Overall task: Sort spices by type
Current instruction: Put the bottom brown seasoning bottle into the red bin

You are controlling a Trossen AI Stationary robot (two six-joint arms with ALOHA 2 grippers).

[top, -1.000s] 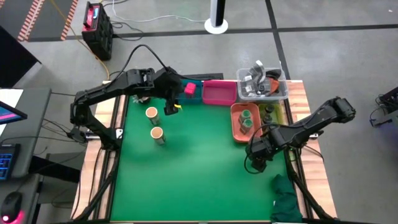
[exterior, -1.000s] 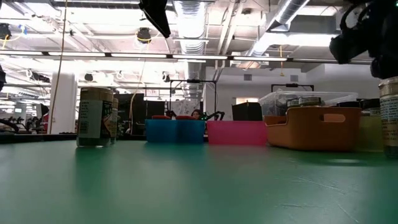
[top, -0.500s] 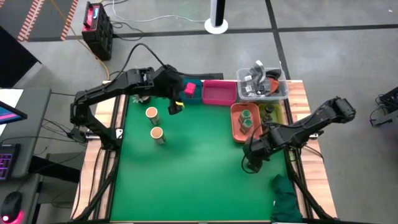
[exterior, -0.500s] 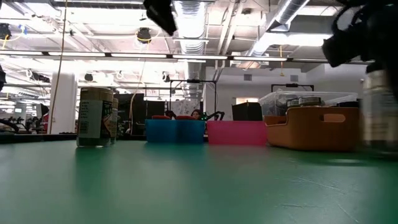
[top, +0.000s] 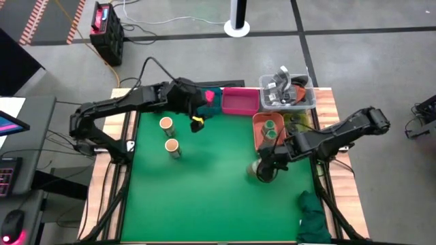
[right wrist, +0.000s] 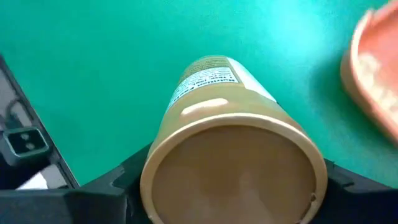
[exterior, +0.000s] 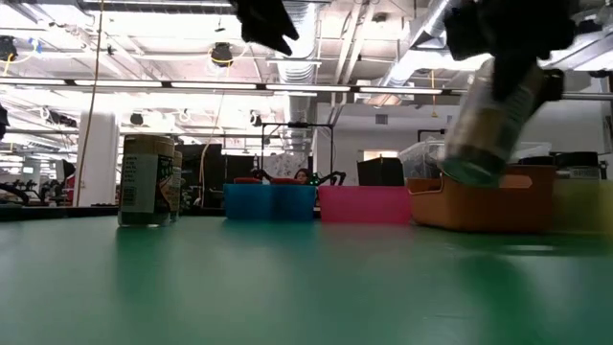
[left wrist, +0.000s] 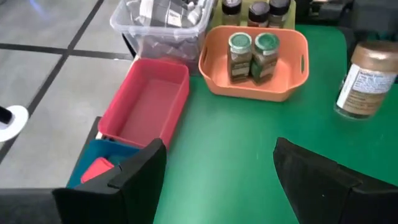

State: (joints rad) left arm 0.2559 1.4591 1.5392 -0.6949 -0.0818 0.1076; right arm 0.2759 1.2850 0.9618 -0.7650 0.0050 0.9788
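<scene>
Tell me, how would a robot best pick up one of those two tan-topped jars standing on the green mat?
Probably from straight above, closing on the round sides just under the tan lid. The nearer tan-topped jar stands upright apart from its neighbour, leaving room for fingers. The left tool hangs open close by.

Tan-topped jar [top: 263,171] now lifted, leftward.

You can't read the label on the tan-topped jar [exterior: 488,125] in the low view; it is smeared with blur, and the right claw [exterior: 508,43] above it runs off the picture's top. From above, the arm hides most of that jar. The left claw [exterior: 263,19] is cut off too.
</scene>
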